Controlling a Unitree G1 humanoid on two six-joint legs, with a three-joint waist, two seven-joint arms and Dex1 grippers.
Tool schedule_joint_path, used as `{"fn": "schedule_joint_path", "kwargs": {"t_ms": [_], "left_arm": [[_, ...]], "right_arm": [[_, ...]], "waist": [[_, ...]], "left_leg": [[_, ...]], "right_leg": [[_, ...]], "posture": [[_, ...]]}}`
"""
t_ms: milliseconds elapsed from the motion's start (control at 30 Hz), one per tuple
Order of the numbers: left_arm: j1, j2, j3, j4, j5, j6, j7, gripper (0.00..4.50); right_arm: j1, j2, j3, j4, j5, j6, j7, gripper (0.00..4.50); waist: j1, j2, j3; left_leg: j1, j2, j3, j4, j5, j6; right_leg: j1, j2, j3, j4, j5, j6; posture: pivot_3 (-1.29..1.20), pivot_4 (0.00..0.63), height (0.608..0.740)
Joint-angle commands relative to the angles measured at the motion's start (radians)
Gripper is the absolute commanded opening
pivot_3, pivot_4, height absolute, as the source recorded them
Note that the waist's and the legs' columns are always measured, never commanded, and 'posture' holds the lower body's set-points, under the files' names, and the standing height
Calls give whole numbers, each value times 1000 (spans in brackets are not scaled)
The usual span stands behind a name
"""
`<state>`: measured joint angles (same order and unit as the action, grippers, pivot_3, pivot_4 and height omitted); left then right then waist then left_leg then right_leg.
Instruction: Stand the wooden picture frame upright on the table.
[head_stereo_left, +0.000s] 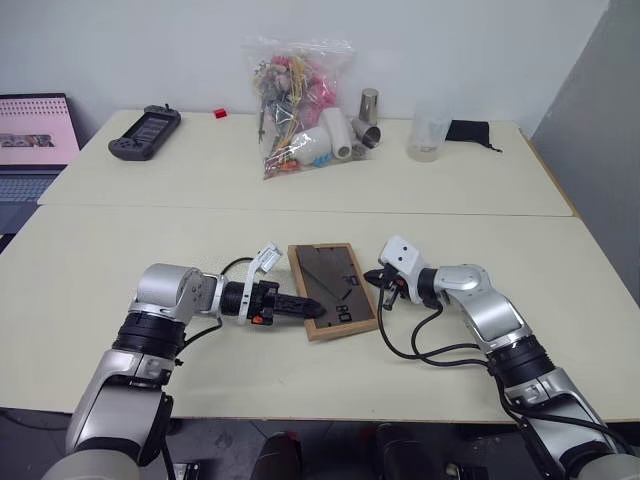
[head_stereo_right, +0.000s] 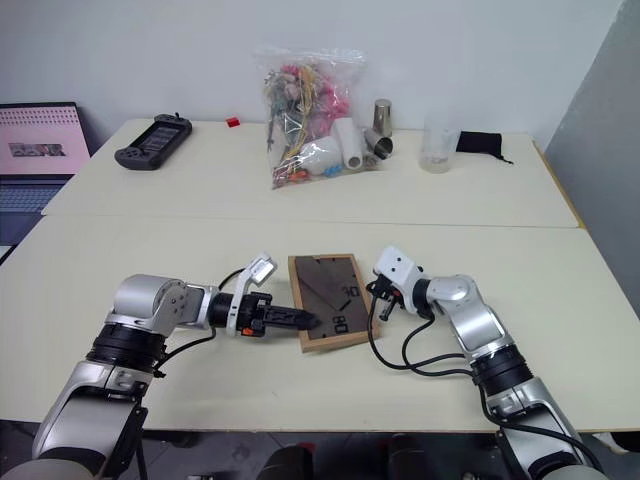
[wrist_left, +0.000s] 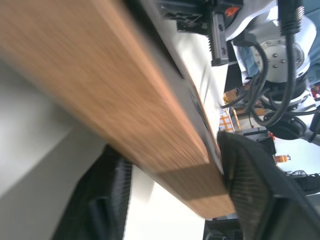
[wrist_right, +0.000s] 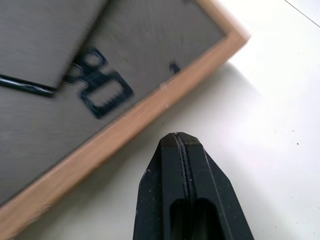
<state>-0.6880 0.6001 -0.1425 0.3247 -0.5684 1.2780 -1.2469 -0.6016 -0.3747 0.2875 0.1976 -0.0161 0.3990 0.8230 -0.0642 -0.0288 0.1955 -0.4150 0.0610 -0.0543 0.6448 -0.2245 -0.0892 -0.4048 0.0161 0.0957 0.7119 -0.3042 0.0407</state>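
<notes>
1. Tabletop (head_stereo_left: 120, 250): spans the lower and middle picture, with a seam across it.
2. Frame (head_stereo_left: 332, 288): centre, back side up, lying on the tabletop between both grippers.
3. Left gripper (head_stereo_left: 312, 309): jaws straddle the frame's left edge, one finger above and one below.
4. Right gripper (head_stereo_left: 381, 297): jaws closed, empty, just beside the frame's right edge.

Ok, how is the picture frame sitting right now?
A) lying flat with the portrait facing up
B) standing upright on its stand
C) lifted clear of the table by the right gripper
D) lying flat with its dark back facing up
D: the picture frame lies flat on the table, its dark back and hanger hardware facing up.
</notes>
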Motion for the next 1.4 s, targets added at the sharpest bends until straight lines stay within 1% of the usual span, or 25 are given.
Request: {"fn": "schedule_joint_path", "kwargs": {"t_ms": [33,67,100,167,300,400,500,600,700,733,900,1000,1200,1233,1400], "left_arm": [[-15,-45,54,-9,-18,-40,54,1600],[-13,-56,58,-11,-15,-55,66,1393],[-13,-67,65,-12,-13,-64,82,1298],[-17,-86,85,-7,-7,-89,116,1296],[-56,-95,173,-19,-45,-104,160,1296],[-82,-85,224,-38,-59,-128,194,1296],[-72,-68,250,-89,-50,-161,220,1296],[-24,-44,232,-160,-26,-207,227,1296],[15,-30,204,-205,2,-256,244,1296],[30,-20,185,-223,14,-272,239,1296],[41,0,178,-230,6,-282,228,1296],[24,0,193,-212,-27,-245,214,1296],[-2,1,197,-169,-97,-152,169,1296],[-2,5,185,-164,-94,-151,162,1296],[5,13,151,-174,-88,-147,140,1296]], "right_arm": [[8,-14,-14,22,-6,12,-15,0],[9,-14,-14,20,-5,13,-15,0],[9,-14,-15,19,-5,13,-15,0],[12,-16,-19,15,-4,14,-15,0],[26,-40,-52,2,8,16,-15,0],[38,-60,-99,-26,41,16,-5,0],[40,-67,-175,-75,115,38,1,0],[43,-93,-204,-119,157,32,38,469],[36,-104,-214,-151,202,45,74,1196],[30,-106,-217,-163,222,58,88,1372],[-19,-120,-234,-244,355,177,176,2482],[-68,-117,-239,-280,433,269,196,3121],[-129,-62,-195,-260,465,312,175,4424],[-135,-50,-186,-254,461,309,170,4479],[-159,-6,-150,-226,434,281,156,4479]], "waist": [[1,0,0],[3,0,0],[4,0,0],[5,0,0],[6,0,0],[9,0,0],[9,0,0],[7,0,0],[5,0,0],[5,0,0],[5,0,0],[5,0,1],[6,0,1],[5,0,1],[4,0,1]], "left_leg": [[0,0,0,0,0,0],[0,0,0,0,0,0],[0,0,0,0,0,0],[0,0,0,0,0,0],[0,0,0,0,0,0],[-1,0,0,0,0,0],[-1,-1,0,0,0,0],[-2,0,0,-1,0,0],[-1,0,0,-1,0,0],[-1,0,0,-1,0,0],[-1,0,0,-1,0,0],[-1,0,0,-1,0,0],[-2,0,0,-1,0,0],[-2,0,0,-1,0,0],[-2,0,0,-1,0,0]], "right_leg": [[0,0,0,0,0,0],[0,0,0,0,0,0],[0,0,0,0,0,0],[0,0,0,0,0,0],[0,0,0,0,0,0],[0,0,0,0,0,0],[0,-1,0,-1,0,0],[-1,-1,0,-1,0,0],[-1,0,0,-1,0,0],[-1,0,0,-1,0,0],[-1,0,0,-1,0,0],[-1,0,0,-1,0,0],[-1,0,0,-2,0,0],[-1,0,0,-2,0,0],[-2,0,0,-1,0,0]], "posture": [[0,150,740],[0,150,740],[0,150,740],[0,150,740],[0,150,740],[0,150,740],[0,150,740],[0,150,740],[0,150,740],[0,150,740],[0,150,740],[0,150,740],[0,150,740],[0,150,740],[0,150,740]]}}
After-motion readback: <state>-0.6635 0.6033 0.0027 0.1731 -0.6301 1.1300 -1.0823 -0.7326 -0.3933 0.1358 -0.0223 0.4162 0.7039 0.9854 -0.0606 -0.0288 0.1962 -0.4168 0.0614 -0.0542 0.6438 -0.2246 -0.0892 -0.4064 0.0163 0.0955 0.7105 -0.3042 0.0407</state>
